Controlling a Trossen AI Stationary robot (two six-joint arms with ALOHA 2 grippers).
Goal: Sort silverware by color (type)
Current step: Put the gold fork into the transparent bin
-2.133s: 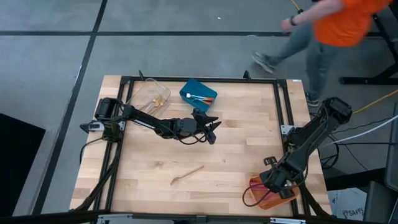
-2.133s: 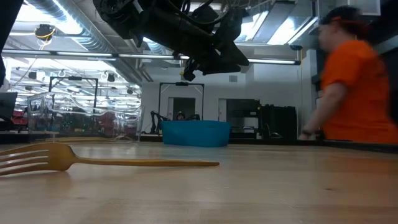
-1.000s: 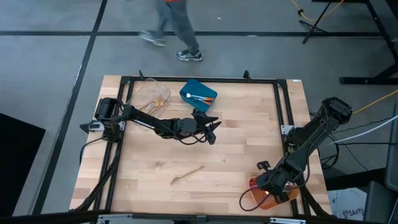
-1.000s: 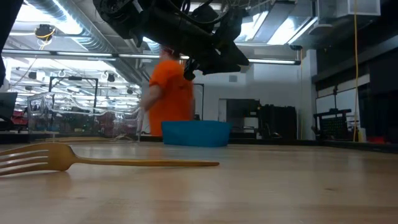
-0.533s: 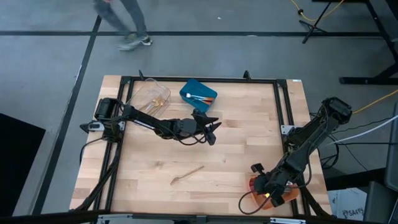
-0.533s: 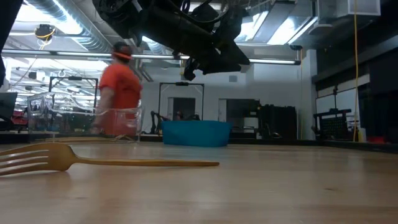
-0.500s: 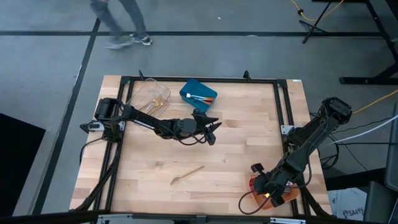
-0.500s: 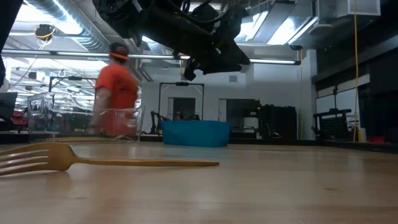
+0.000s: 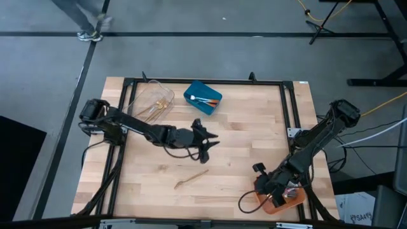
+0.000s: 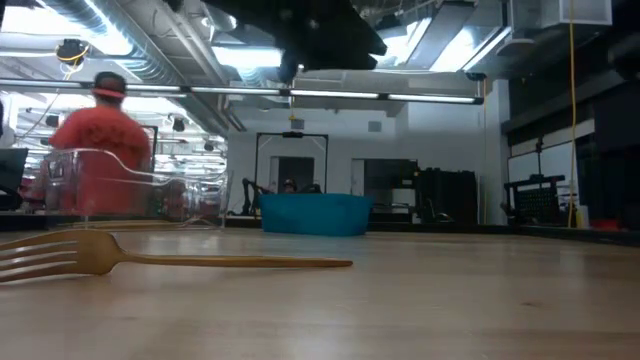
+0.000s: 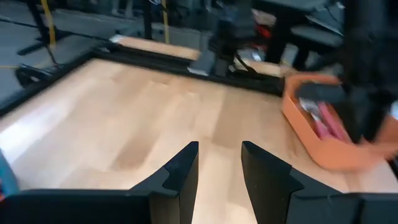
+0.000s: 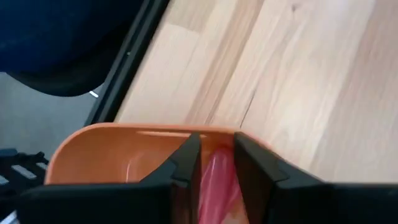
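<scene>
A gold fork (image 9: 191,178) lies flat on the wood near the table's near edge; the low view shows it close up (image 10: 150,262). My left gripper (image 9: 210,146) hovers open just beyond the fork, nothing between its fingers (image 11: 219,168). My right gripper (image 9: 264,184) hangs over the orange bin (image 9: 283,203) at the near right corner, fingers slightly apart (image 12: 214,165). Pink-handled utensils (image 11: 329,124) lie in that bin, and one shows through the finger gap (image 12: 216,180). Orange-handled utensils lie in the blue bin (image 9: 202,97), and gold ones in the clear bin (image 9: 154,98).
The blue bin and clear bin stand along the far edge, left of centre. A black frame rail (image 9: 289,108) borders the table. Bare wood spreads between the fork and the orange bin. A person (image 10: 95,140) walks past beyond the far left corner.
My left gripper has left its spot beside the blue bin. It has swung toward the near edge and the gold fork, rising, and stays open. My right gripper has crept toward the table's left over the orange bin. The person behind the table has walked leftward.
</scene>
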